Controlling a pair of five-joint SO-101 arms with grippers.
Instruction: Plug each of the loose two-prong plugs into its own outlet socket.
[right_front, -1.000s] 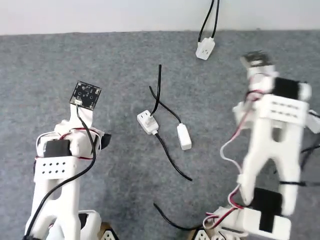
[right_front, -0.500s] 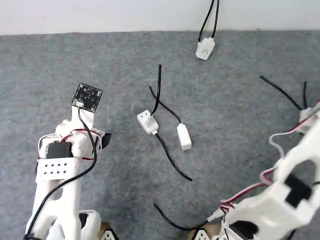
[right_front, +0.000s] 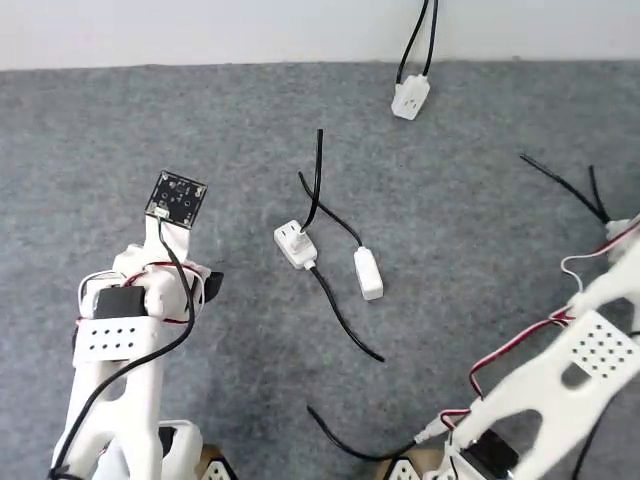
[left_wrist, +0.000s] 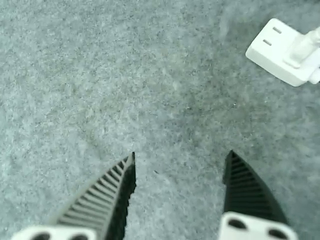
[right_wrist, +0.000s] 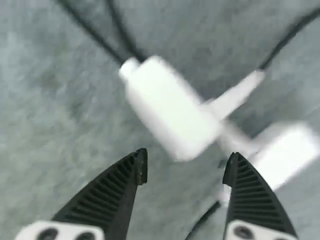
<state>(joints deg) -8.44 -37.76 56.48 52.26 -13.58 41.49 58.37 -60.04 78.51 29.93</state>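
Where the grey, felt-like top of the table (right_front: 200, 120) ends at its far edge, a plain white wall (right_front: 200, 30) closes off the room. Two black cords (right_front: 418, 35) come down from there to a small white socket block (right_front: 411, 98) lying just on the grey surface. Near the middle of the table lies a white two-slot outlet socket (right_front: 295, 244) with a thin black cable (right_front: 318, 170) running from it toward the wall. Just beside it, not touching, lies a white oblong plug (right_front: 368, 272). The left arm (right_front: 115, 340) stands at the near left. The left end effector (left_wrist: 181, 156) hangs over bare grey surface with its jaws spread wide and nothing between them; the two-slot outlet socket lies a little beyond its fingertips. The right arm (right_front: 565, 375) leans at the near right corner, close to some loose black wires (right_front: 560, 182). The right end effector (right_wrist: 188, 153) is also spread open and grips nothing, poised above a blurred white plug body (right_wrist: 170, 112) and a second white piece (right_wrist: 287, 147); I cannot tell whether the two are joined.
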